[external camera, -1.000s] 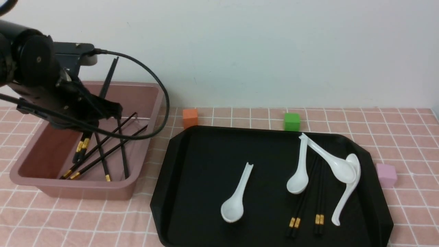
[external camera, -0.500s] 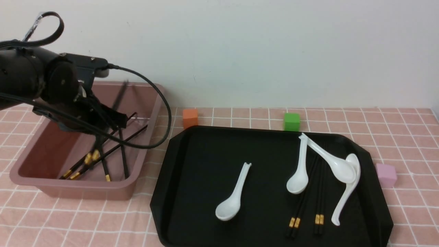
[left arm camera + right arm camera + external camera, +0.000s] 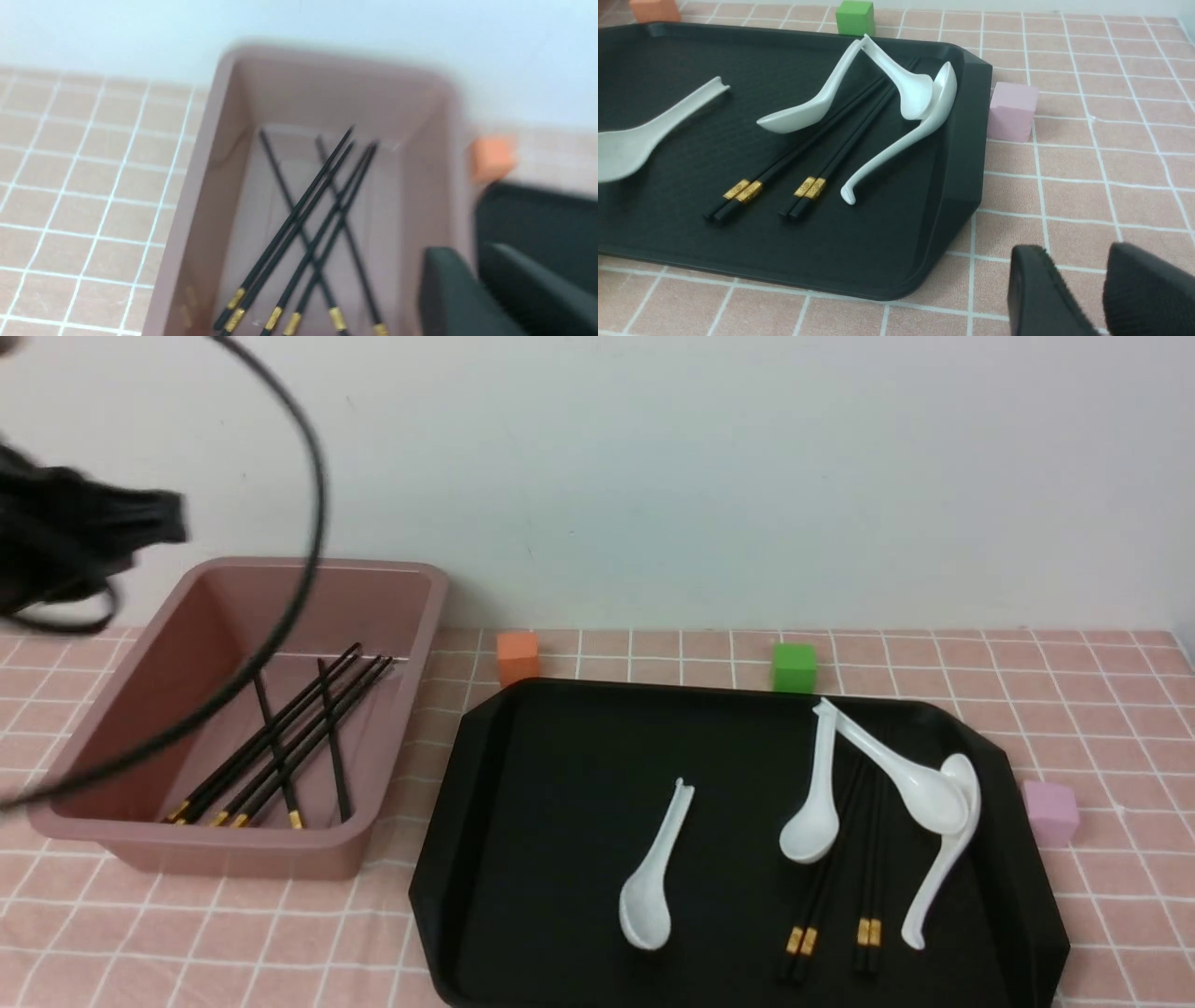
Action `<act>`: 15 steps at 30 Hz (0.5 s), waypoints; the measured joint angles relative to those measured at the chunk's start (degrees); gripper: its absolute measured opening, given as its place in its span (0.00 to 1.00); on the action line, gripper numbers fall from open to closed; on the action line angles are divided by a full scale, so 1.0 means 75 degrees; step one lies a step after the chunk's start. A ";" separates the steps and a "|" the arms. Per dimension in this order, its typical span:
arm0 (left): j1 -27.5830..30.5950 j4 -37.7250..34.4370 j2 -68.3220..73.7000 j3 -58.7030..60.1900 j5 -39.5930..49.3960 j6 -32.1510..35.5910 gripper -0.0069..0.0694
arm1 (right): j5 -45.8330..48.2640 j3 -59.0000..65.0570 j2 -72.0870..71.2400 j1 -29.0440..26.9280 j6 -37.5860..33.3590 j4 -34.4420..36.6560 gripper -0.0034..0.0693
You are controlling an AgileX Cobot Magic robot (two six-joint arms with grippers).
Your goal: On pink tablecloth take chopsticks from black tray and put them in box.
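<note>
The pink-brown box (image 3: 233, 845) stands at the left on the pink tablecloth (image 3: 1102, 728) and holds several black chopsticks (image 3: 280, 747) lying crossed on its floor; they also show in the left wrist view (image 3: 303, 219). Two more pairs of chopsticks (image 3: 822, 896) lie on the black tray (image 3: 560, 756), partly under white spoons, also in the right wrist view (image 3: 798, 158). My left gripper (image 3: 467, 249) hangs empty above the box's left end, jaws slightly apart; its arm (image 3: 84, 551) is a blur. My right gripper (image 3: 1076, 249) is open and empty over cloth beside the tray's corner (image 3: 957, 186).
Several white soup spoons lie on the tray: one alone (image 3: 653, 877), the others (image 3: 915, 784) over the chopsticks. An orange cube (image 3: 517, 656) and a green cube (image 3: 794, 666) sit behind the tray, a pink cube (image 3: 1051, 810) to its right. A black cable (image 3: 308, 523) loops over the box.
The left gripper let go of a pair of chopsticks, which now lie flat in the box, and pulled up and away to the left. The lone spoon turned a little.
</note>
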 joint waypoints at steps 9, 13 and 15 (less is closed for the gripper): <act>0.0000 -0.1197 -0.3861 0.4084 -0.2038 -0.0469 0.07 | 0.0000 0.0000 0.0000 0.0000 0.0000 0.0000 0.38; 0.0000 -0.1606 -0.4895 0.5691 -0.3142 -0.0519 0.07 | 0.0000 0.0000 0.0000 0.0000 0.0000 0.0000 0.38; 0.0000 -0.1689 -0.5398 0.6421 -0.3590 -0.0519 0.07 | 0.0000 0.0000 0.0000 0.0000 0.0000 0.0000 0.38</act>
